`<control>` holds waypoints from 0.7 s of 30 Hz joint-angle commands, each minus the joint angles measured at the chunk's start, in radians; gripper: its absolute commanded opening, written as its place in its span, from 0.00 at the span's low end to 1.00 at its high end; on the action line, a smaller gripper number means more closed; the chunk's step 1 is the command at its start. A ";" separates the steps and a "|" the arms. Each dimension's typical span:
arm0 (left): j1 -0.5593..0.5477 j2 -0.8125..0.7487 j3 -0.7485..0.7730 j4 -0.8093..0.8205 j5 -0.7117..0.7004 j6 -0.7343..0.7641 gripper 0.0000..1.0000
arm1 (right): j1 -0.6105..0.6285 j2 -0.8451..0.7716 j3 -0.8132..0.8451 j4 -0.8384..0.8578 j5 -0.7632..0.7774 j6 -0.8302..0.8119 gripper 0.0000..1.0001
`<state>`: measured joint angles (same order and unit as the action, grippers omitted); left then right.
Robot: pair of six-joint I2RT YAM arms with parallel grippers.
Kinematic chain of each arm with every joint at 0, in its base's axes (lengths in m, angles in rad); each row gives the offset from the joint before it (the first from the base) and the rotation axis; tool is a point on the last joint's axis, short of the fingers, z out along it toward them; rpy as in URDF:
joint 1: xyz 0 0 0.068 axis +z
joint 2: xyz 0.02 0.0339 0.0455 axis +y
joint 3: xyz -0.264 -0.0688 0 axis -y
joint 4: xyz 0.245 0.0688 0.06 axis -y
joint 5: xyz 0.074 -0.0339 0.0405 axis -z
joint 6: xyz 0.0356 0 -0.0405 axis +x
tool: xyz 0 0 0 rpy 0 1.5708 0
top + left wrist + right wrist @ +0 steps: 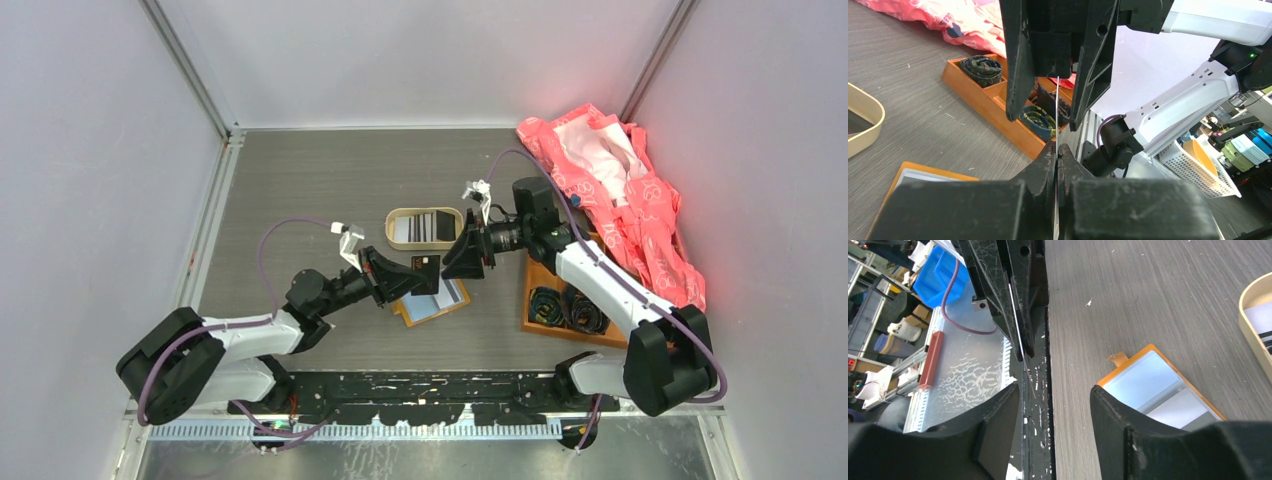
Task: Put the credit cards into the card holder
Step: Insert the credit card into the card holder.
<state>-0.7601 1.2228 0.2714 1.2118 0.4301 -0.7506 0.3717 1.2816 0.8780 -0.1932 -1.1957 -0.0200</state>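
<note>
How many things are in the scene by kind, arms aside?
card holder: 1
card in left pincer: 1
oval tin: 1
wooden tray: 1
pink fabric heap: 1
Total: 5 (what's inside the tin and tray is not counted)

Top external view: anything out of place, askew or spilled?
Only the crumpled pink bag, heaped in the far right corner against the wooden tray. The card holder lies open, slightly skewed; nothing looks spilled or damaged.
</note>
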 commanded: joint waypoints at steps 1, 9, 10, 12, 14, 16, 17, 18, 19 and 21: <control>-0.018 0.014 -0.001 0.110 -0.035 0.028 0.00 | 0.025 -0.010 0.045 0.007 -0.030 0.014 0.57; -0.034 0.065 0.010 0.144 -0.028 0.023 0.00 | 0.059 0.002 0.056 0.008 -0.043 0.018 0.37; -0.035 0.071 0.011 0.150 -0.027 0.020 0.00 | 0.062 0.002 0.057 0.008 -0.048 0.018 0.34; -0.036 0.083 0.011 0.157 -0.025 0.017 0.00 | 0.062 0.002 0.059 0.008 -0.051 0.018 0.31; -0.036 0.096 0.014 0.164 -0.020 0.012 0.00 | 0.062 0.000 0.061 0.008 -0.059 0.018 0.28; -0.036 0.109 0.014 0.175 -0.019 0.009 0.00 | 0.064 0.002 0.061 0.009 -0.060 0.018 0.25; -0.036 0.117 0.014 0.181 -0.018 0.006 0.00 | 0.064 0.003 0.062 0.008 -0.063 0.018 0.22; -0.036 0.122 0.014 0.186 -0.017 0.004 0.00 | 0.064 0.004 0.062 0.008 -0.064 0.037 0.18; -0.036 0.129 0.015 0.192 -0.015 0.001 0.00 | 0.065 0.005 0.062 0.008 -0.065 0.040 0.14; -0.036 0.138 0.015 0.201 -0.018 -0.004 0.00 | 0.067 0.007 0.065 0.005 -0.067 0.041 0.03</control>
<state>-0.7921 1.3422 0.2714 1.3266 0.4168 -0.7563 0.4297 1.2877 0.8948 -0.2073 -1.2179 0.0029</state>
